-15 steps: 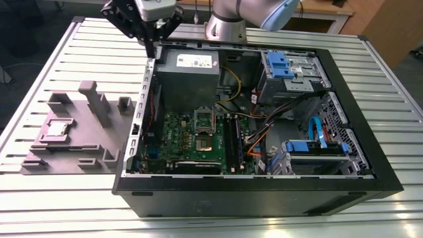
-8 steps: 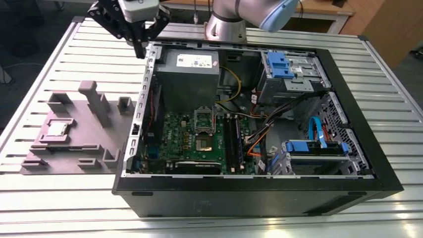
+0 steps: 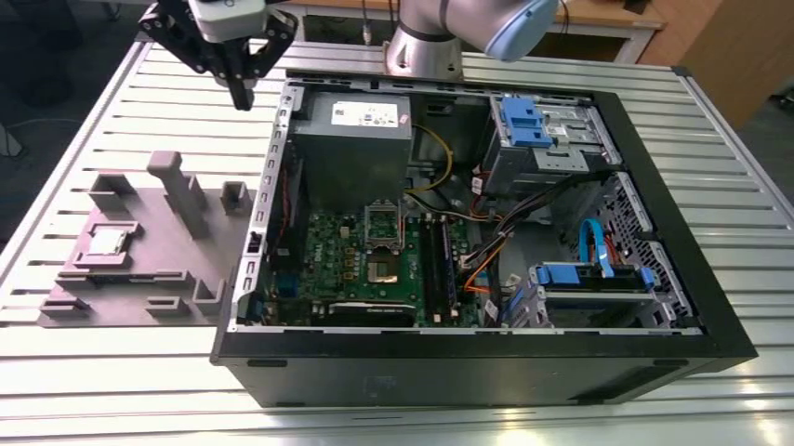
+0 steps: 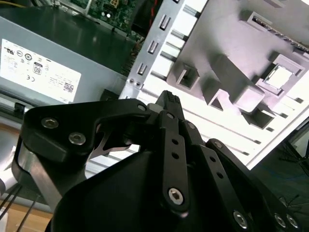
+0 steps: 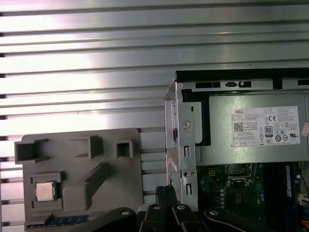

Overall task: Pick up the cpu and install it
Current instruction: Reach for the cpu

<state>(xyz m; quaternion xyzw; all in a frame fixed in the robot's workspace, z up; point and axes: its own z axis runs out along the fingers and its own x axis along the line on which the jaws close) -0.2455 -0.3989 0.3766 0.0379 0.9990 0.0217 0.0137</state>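
Your cpu (image 3: 110,242) lay flat, silver top up, in a square pocket of the grey fixture tray (image 3: 149,279). The tray rested on the slatted surface (image 3: 125,372) just beside the open computer case (image 3: 496,372), on the exterior view's left of it. The chip is square, so it had no long axis for you to line up with.

Your gripper (image 3: 240,93) hung well apart from the cpu, high over the surface by the case's far corner, near the power-supply box (image 3: 353,139). From there the cpu lay toward the exterior view's left and nearer that camera. The gripper looked clenched and carried nothing.

The dark socket (image 3: 382,268) on the green board sat inside the case, on the exterior view's right of the tray.
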